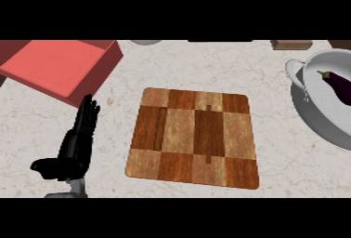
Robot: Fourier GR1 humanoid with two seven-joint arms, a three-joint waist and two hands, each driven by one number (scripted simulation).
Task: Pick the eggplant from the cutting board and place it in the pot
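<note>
Eggplant (337, 86): dark purple, green stem, lying inside pot (322, 118), w/ part cut off by right edge. Pot: white, handle at upper left, on tabletop (185, 69) at right. Cutting board (193, 138): wood, patchwork pattern, centre, nothing on it. Left hand (77, 142): left of board, fingers straight & pressed together, pointing up, thumb out to side; holds nothing. Red box (58, 65): upper left.
</note>
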